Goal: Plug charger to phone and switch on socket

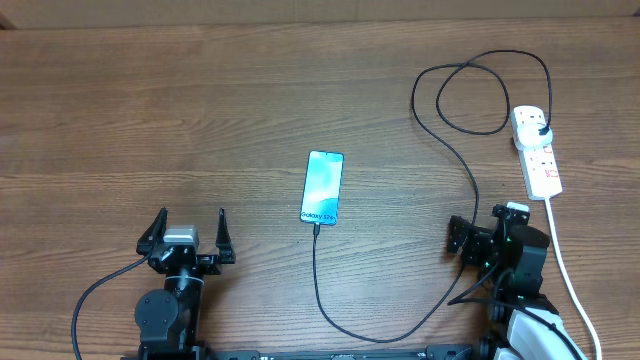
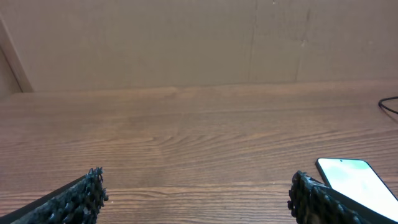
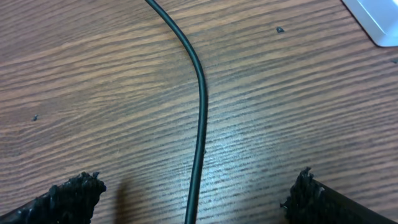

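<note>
Nearest the robot, the left end effector (image 1: 191, 216) is raised well above the surface (image 1: 150, 100) with its jaws spread wide and nothing between them. Its wrist view shows only bare wood grain between the two fingers (image 2: 84, 194). The right end effector (image 1: 478, 226) is also fully open and grips nothing. In its wrist view the charger (image 3: 200, 93) cable lies on the wood between the fingers (image 3: 74, 194), apart from both.

From the surface's near edge the charger (image 1: 470, 170) runs two ways. One end climbs to the phone (image 1: 322, 187), where its tip meets the phone's near edge. The other end passes just beside the right end effector and goes on to the far right.

The phone lies flat near the middle, screen lit and facing up, between the two arms and a little beyond them.

Farther right, the cable makes a wide loop and ends in a black plug (image 1: 540, 128) seated in the socket (image 1: 538, 158), which lies along the right side. A white cord (image 1: 566, 262) trails from the socket's near end. The switch position is too small to tell.
</note>
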Controlling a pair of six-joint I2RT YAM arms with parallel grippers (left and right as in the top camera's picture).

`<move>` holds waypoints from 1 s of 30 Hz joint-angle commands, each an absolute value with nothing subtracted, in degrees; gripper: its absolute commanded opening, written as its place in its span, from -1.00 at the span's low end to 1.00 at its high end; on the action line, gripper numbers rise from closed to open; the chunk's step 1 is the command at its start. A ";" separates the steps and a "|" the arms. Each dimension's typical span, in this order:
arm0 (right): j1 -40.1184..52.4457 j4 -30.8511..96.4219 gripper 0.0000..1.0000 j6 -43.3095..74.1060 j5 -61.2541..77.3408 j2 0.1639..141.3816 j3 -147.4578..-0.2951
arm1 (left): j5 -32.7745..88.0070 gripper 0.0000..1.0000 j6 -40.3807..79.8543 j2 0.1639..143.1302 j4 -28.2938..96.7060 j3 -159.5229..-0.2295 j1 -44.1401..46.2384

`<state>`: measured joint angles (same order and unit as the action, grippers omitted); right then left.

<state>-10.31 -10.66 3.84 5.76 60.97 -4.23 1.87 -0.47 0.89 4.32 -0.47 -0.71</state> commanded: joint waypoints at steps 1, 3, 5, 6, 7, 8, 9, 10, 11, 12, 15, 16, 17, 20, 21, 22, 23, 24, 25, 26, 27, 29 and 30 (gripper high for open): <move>-9.96 -9.82 1.00 4.21 5.04 59.92 -2.20 | 1.67 1.00 -1.74 0.25 4.45 -0.27 -0.45; -9.96 -9.82 1.00 4.21 5.04 58.81 -1.21 | 1.67 1.00 -1.74 0.25 4.45 -0.27 -0.45; -9.98 -8.99 1.00 4.21 5.02 57.80 -0.38 | 1.67 0.99 -1.72 0.25 4.45 -0.27 -0.45; -9.91 -7.97 1.00 4.21 4.97 57.34 -0.43 | 1.67 0.99 -1.74 0.25 4.45 -0.27 -0.45; -9.91 -7.57 1.00 4.21 5.02 56.97 -0.43 | 1.67 1.00 -1.74 0.25 4.45 -0.27 -0.45; -9.91 -7.55 1.00 4.21 5.02 56.69 -0.43 | 1.67 1.00 -1.74 0.25 4.45 -0.27 -0.45; -9.91 -7.60 1.00 4.23 5.02 56.45 -0.43 | 1.67 0.99 -1.74 0.25 4.45 -0.27 -0.45; -9.91 -7.57 1.00 4.21 5.02 56.10 -0.43 | 1.67 0.99 -1.74 0.25 4.45 -0.27 -0.45; -9.91 -7.60 1.00 4.21 5.04 55.68 -0.43 | 1.67 1.00 -1.74 0.25 4.45 -0.27 -0.45; -9.91 -7.60 1.00 4.23 5.02 55.11 -0.43 | 1.67 1.00 -1.74 0.25 4.45 -0.27 -0.45; -9.91 -6.46 1.00 4.45 5.26 52.53 -0.43 | 1.67 0.99 -1.74 0.25 4.45 -0.27 -0.45; -9.91 -5.80 1.00 4.45 5.28 51.59 -0.43 | 1.67 0.99 -1.74 0.25 4.45 -0.27 -0.45; -9.91 -5.19 1.00 4.45 5.28 50.65 -0.43 | 1.67 0.99 -1.74 0.25 4.45 -0.27 -0.45; -9.91 -3.11 1.00 4.45 5.26 48.10 -0.43 | 1.67 1.00 -1.74 0.25 4.45 -0.27 -0.45; -9.91 -2.44 1.00 4.43 5.26 47.33 -0.43 | 1.67 0.99 -1.72 0.25 4.45 -0.27 -0.45; -9.91 -1.83 1.00 4.43 5.23 46.50 -0.43 | 1.67 0.99 -1.74 0.25 4.45 -0.27 -0.45; -9.91 -1.28 1.00 4.43 5.23 45.43 -0.43 | 1.67 1.00 -1.72 0.25 4.45 -0.27 -0.45; -9.91 -0.91 0.99 4.43 5.23 44.34 -0.43 | 1.67 0.99 -1.72 0.25 4.45 -0.27 -0.45; -9.91 -0.67 1.00 4.43 5.23 43.51 -0.43 | 1.67 0.99 -1.72 0.25 4.45 -0.27 -0.45; -9.91 -0.47 0.99 4.43 5.23 42.39 -0.43 | 1.67 0.99 -1.74 0.25 4.45 -0.27 -0.45; -9.91 -0.43 1.00 4.43 5.23 41.45 -0.43 | 1.67 1.00 -1.74 0.25 4.45 -0.27 -0.45; -9.91 -0.38 1.00 4.45 5.28 39.81 -0.43 | 1.67 0.99 -1.72 0.25 4.45 -0.27 -0.45; -9.91 -0.25 1.00 4.45 5.28 39.09 -0.43 | 1.67 0.99 -1.72 0.25 4.45 -0.27 -0.45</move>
<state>-10.28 -0.27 4.25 5.54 41.04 -1.04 1.87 -0.47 0.89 4.32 -0.47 -0.71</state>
